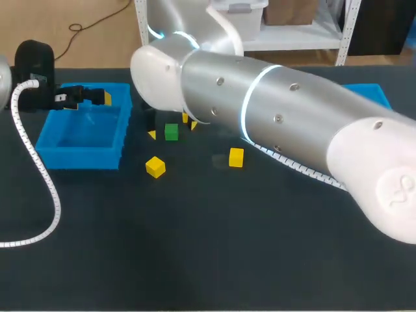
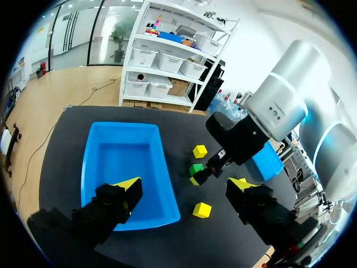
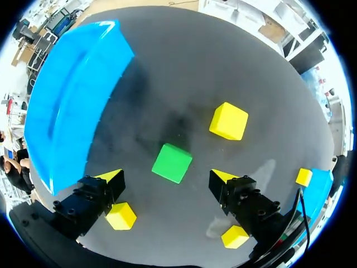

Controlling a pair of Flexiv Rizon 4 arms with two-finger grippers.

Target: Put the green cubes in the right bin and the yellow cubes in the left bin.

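The right gripper [image 3: 167, 177] hangs wide open with the green cube [image 3: 172, 162] ahead between its fingers, turned slightly askew to them, so closing may catch corners and spin it out, or a descending finger may nudge the yellow cube [image 3: 121, 216] just beside that finger

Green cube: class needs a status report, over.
Left end effector open, by left bin. Right end effector open, above green cube, not gripping. Yellow cubes nearby, none on it.
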